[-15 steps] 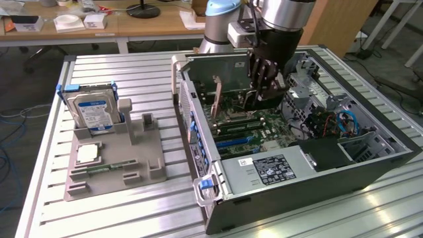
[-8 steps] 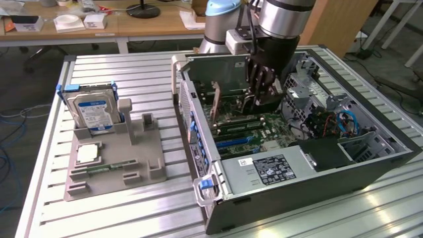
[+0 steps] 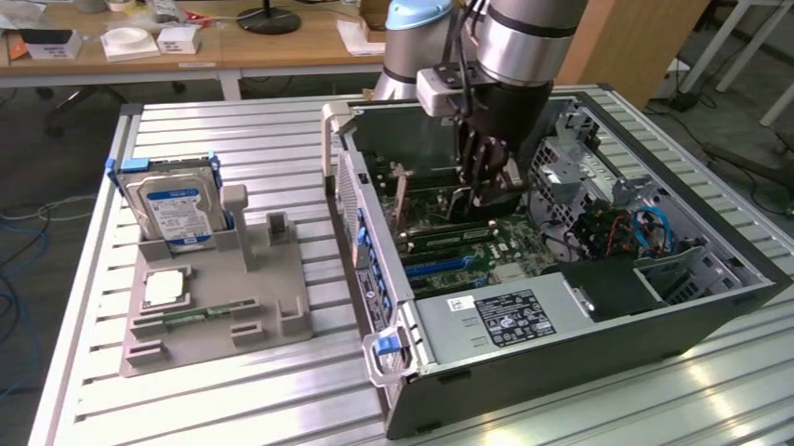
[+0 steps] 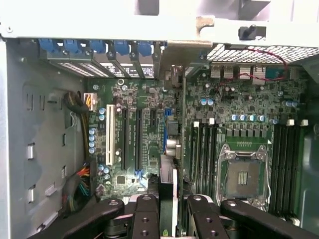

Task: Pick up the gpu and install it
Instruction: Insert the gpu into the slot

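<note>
1. The end effector (image 4: pixel 172 206) is nearest the wrist camera. Its black fingers (image 4: pixel 147 216) are drawn in on either side of the gpu (image 4: pixel 169 172), which shows edge-on between them. It looks clamped on the card, though the contact itself is partly hidden.
2. The gpu stands on edge inside the computer case (image 3: pixel 694 307), over the motherboard (image 4: pixel 149 104). Its silvery end bracket is against the case's rear wall, next to the row of blue slot clips (image 4: pixel 122 47).
3. Within the case, the black expansion slots (image 4: pixel 130 139) and a white slot (image 4: pixel 108 137) lie to one side of the card. The bare processor socket (image 4: pixel 244 174) lies to the other.
4. I cannot tell whether the card's lower edge is seated in a slot.
5. In the exterior view the arm (image 3: pixel 515 46) reaches down into the open case from above, with the end effector (image 3: pixel 482 186) low among the boards.
6. The case lies on the slatted bench (image 3: pixel 248 139).
7. To the exterior view's left of the case, a grey holder tray (image 3: pixel 267 297) carries three parts:
   - a hard drive (image 3: pixel 174 209) standing upright
   - a processor chip (image 3: pixel 165 288) lying flat
   - a green memory stick (image 3: pixel 199 314)
</note>
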Motion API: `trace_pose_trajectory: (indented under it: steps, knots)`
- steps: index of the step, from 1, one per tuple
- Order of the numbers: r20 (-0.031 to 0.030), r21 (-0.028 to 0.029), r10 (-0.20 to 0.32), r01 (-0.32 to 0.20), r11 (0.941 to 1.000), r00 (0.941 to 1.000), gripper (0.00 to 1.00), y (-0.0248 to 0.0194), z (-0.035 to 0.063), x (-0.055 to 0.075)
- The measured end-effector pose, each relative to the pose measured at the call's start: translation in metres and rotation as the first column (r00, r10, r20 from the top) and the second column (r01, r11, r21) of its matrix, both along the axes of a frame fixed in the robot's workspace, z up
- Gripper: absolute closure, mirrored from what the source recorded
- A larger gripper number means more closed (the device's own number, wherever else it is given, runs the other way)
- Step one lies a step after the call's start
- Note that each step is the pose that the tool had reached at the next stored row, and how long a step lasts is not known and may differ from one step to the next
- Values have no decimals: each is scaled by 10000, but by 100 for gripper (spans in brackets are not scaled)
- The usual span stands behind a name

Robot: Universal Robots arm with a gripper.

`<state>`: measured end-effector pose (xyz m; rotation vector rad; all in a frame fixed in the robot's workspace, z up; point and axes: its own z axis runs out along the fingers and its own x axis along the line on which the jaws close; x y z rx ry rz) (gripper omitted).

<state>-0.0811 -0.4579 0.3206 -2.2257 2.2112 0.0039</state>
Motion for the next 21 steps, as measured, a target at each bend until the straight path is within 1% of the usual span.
trace_pose_trajectory:
  steps: [15,21]
  knots:
    - [-3,0,1,-1,10000,10000,73,-41,-245,-32]
    - [-3,0,1,-1,10000,10000,73,-42,-253,-34]
